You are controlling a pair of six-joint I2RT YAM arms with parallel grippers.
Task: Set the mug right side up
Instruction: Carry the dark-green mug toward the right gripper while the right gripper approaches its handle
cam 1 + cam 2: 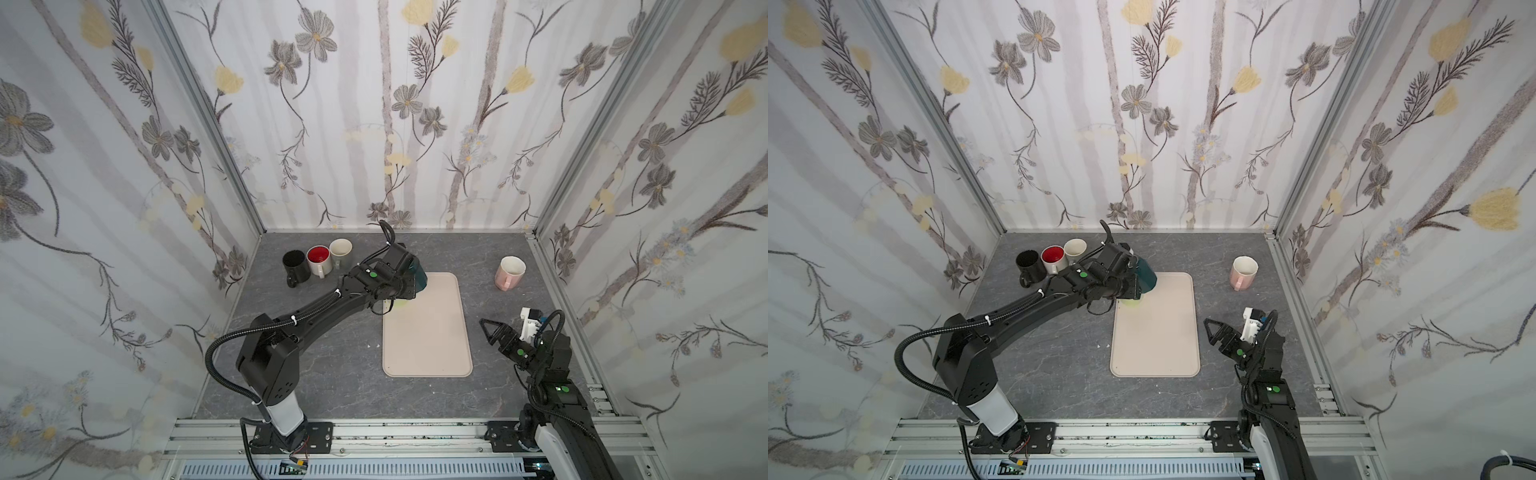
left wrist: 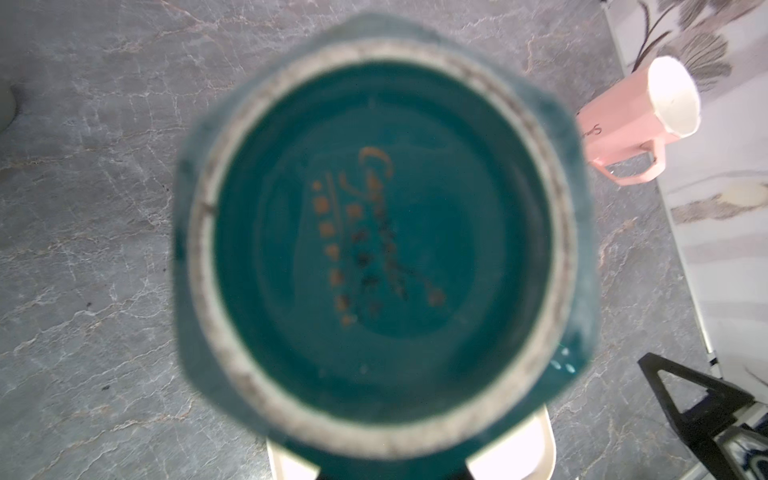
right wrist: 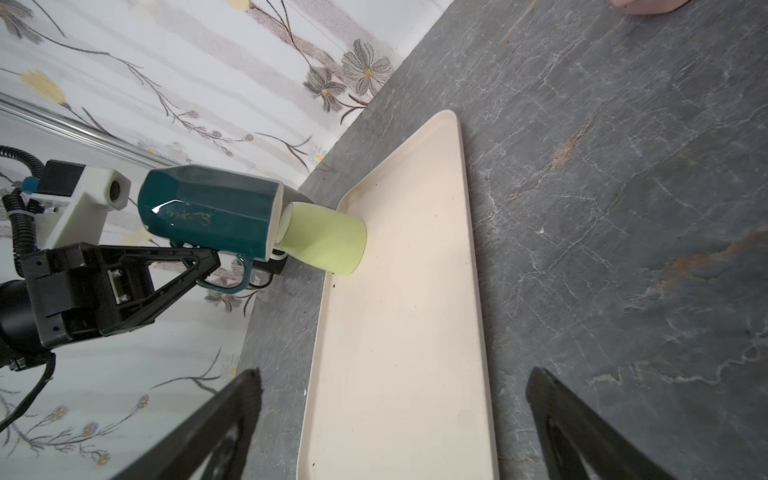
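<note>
Dark teal faceted mug (image 3: 208,212), gold script, inverted, handle clamped in left gripper (image 3: 210,264), right gripper (image 3: 392,386) spread

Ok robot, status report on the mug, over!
Left gripper shut on teal mug, by the handle. Right gripper open. Mug upside down, off the tray. Green mug right beneath its rim.

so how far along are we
Done: black mug, red-lined mug, cream mug and pink mug stand upright off the tray. In hand: left gripper holds the teal mug by its handle, lifted, mouth down. Left: turn it over, set it down; the green mug on the tray is upside down too.
</note>
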